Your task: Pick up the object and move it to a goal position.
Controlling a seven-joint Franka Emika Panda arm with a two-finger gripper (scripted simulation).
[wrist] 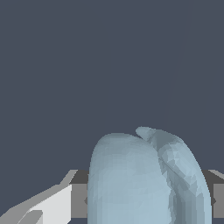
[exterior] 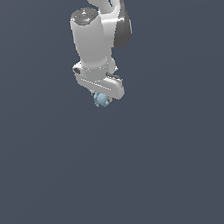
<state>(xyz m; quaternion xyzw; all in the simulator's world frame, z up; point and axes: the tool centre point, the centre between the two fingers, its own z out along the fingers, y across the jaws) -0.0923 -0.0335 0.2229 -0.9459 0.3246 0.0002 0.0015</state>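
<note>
— How's the arm standing from where you are?

— Upright, near enough. The white forearm comes down from above, the wrist barrel is vertical, and the tool hangs at the bottom, pointing straight down. Its wide white body sits slightly askew, one end lower toward the exterior view's right.

— And the object?

— The object is tucked right under the tool, a small pale-blue lump peeking out below the white body. It sits between the fingers, and the tool is clenched on it. Everything around is flat dark grey-blue, so I cannot tell whether the lump touches the surface or hangs clear of it.

— What does the wrist view give you?

— A much closer look. There the object is big, rounded and lumpy, with a crease running down it and a little point at its crown. Grey finger pads show pressed against either side of it, and a white piece of the tool's body juts in next to one pad. From the exterior view those pads are hidden; from the wrist view the arm's pose is.
</note>
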